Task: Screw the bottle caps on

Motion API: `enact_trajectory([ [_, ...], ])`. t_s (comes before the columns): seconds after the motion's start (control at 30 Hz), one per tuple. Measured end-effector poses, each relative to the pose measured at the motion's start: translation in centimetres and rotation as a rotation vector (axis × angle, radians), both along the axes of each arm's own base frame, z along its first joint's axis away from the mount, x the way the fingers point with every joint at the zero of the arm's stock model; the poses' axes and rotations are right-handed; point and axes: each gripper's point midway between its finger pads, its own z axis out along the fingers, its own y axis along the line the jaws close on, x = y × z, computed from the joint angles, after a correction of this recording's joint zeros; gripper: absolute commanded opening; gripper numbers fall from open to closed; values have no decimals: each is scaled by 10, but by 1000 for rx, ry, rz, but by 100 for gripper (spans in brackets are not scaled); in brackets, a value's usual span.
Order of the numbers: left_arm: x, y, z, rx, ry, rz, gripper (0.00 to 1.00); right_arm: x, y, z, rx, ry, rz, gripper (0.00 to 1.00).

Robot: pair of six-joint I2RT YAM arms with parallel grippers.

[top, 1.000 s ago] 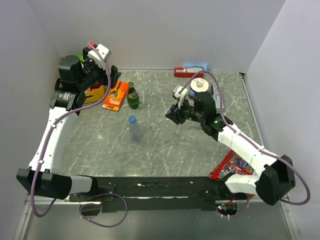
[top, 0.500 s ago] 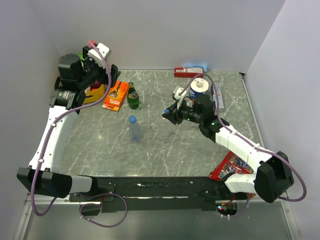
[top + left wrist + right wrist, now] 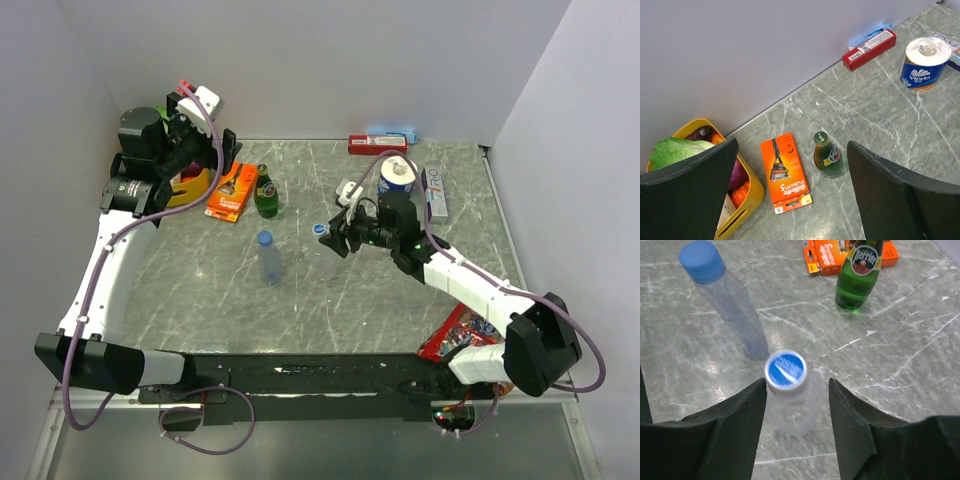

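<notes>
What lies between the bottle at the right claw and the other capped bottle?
Nothing: only bare marble table separates the bottle at the right claw from the standing capped bottle, as the right wrist and top views show.

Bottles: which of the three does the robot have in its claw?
None: the clear blue-capped bottle is between the right gripper's opening fingers, not held. The other clear bottle stands free on the table beyond it; the green glass bottle stands farther off.

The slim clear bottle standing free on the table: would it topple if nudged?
Probably: the bottle is tall on a narrow base and looks empty, so likely light and tippy. Its thin clear wall may dent if squeezed. Lying down, it would likely roll.
</notes>
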Motion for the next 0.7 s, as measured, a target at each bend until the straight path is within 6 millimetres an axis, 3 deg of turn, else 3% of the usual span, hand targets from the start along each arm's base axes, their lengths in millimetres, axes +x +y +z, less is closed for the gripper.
enact_trajectory([
  [0.2,0,0,0,-2,1,0,96,-1,-1,-15,-30,42,-3,68],
  [0.63,0,0,0,-4,1,0,96,0,-1,-15,-32,46,-4,72],
  [0.7,0,0,-1,-3,1,0,96,0,-1,-16,-37,51,-4,99],
])
